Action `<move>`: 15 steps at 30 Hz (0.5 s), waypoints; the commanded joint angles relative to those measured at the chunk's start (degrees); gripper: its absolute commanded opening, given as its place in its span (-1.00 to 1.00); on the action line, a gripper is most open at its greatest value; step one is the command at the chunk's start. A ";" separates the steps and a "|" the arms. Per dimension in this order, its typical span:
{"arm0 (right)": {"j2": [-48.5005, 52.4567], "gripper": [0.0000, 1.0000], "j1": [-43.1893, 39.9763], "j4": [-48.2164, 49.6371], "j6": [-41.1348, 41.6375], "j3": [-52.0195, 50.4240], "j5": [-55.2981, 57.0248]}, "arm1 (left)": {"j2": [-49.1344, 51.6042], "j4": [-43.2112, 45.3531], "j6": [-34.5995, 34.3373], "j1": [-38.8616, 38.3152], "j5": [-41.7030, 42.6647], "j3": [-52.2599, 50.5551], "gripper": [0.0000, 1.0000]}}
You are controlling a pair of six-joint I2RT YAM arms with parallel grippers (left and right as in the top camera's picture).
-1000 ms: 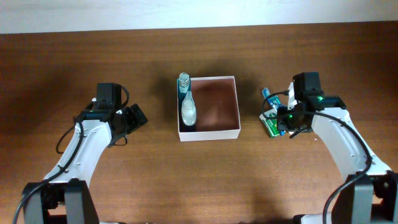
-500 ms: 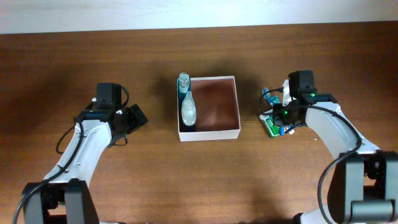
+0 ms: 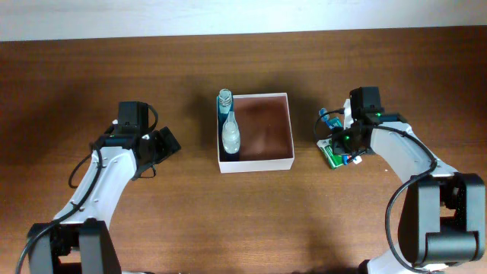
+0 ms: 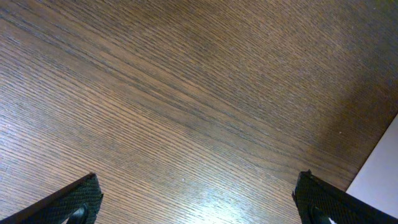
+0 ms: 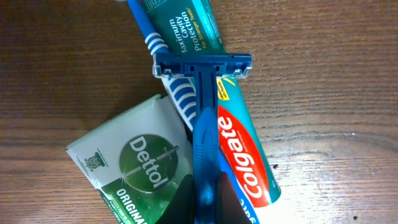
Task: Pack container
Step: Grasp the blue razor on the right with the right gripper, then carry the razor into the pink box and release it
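Clamps the right gripper on the handle of the blue razor, atop a Colgate toothpaste tube and Dettol soap just right of the container. Holds the left gripper apart toward the left edge. Leaves the container mid-tabletop, clear bottles along its left wall.

You're looking at a desk showing dark brown wood with fine streaked grain. The container is showing white walls and a pinkish-brown inside. To its right, the razor is showing plain blue. The toothpaste tube is wearing teal and red with white lettering. The soap pack is showing green, and the toothbrush is running blue with white stripes.
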 commanded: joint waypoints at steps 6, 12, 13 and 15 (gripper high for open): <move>-5.07 -0.92 -0.13 -12.96 0.17 10.23 -1.20 | 0.20 -0.04 0.31 0.09 -0.37 -0.17 0.99; -14.10 -0.92 3.02 -20.11 1.68 18.95 -5.92 | 0.20 -0.04 0.31 0.09 -0.37 -0.17 0.99; -15.15 -0.92 3.87 -19.98 1.66 19.08 -7.23 | 0.20 -0.04 0.31 0.09 -0.37 -0.17 0.99; -17.53 -0.92 6.80 -19.43 1.68 19.08 -9.81 | 0.20 -0.04 0.31 0.09 -0.37 -0.17 0.99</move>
